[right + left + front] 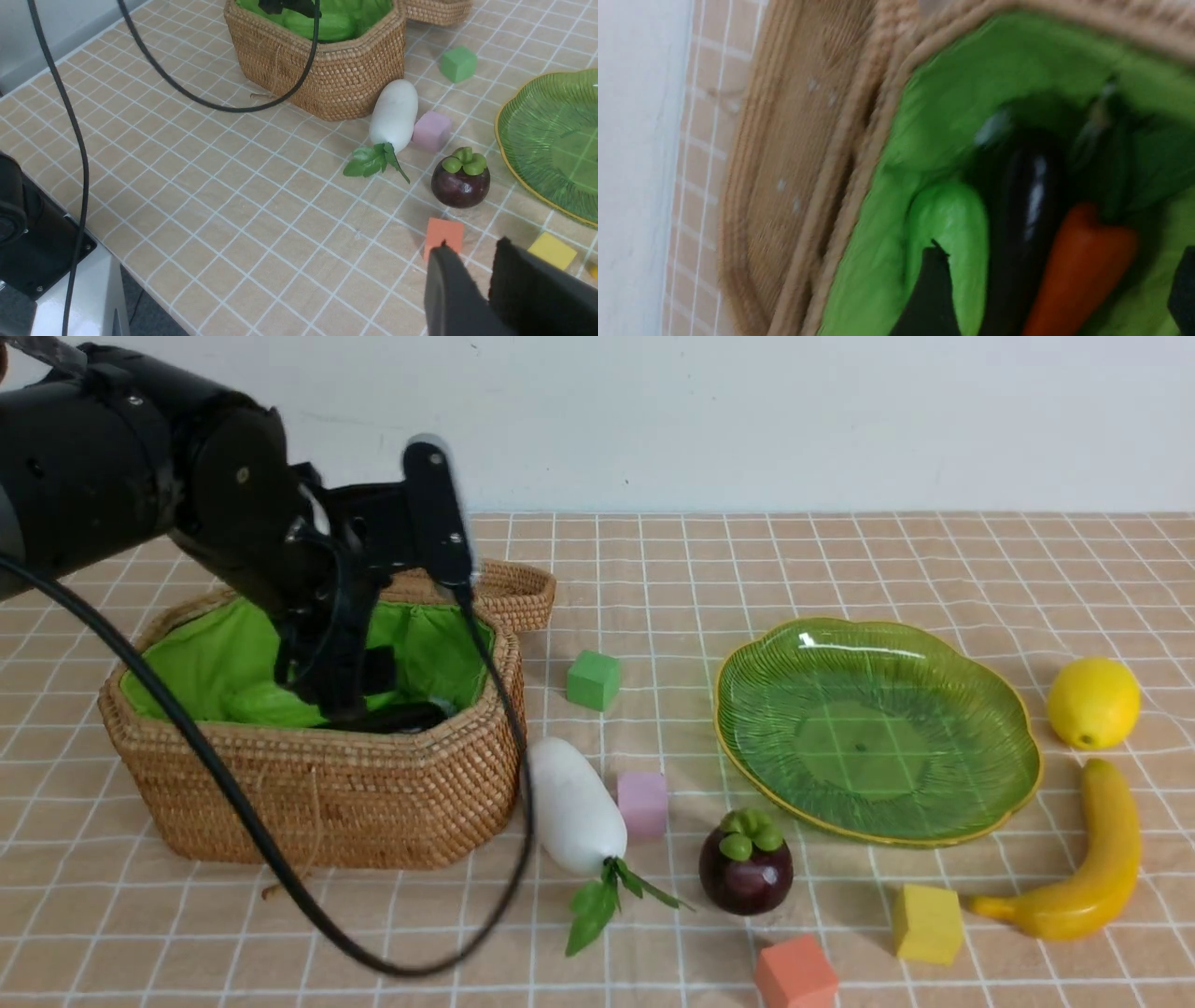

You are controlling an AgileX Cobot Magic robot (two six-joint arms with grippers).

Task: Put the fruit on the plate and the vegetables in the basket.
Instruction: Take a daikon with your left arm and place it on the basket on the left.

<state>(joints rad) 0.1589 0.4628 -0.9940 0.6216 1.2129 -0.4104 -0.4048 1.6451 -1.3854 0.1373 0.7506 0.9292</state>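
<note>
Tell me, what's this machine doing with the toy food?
It is sorting them. Its left fingers are spread open above the basket, where the eggplant, carrot and a green vegetable lie. The radish lies on the table beside the basket, and the plate holds nothing yet.

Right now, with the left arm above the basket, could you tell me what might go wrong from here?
The left gripper is above the basket; reaching in, it could snag the green lining. The black cable loops near the white radish and might drag it. The radish lies close between basket wall and pink cube, leaving tight room for grasping.
</note>
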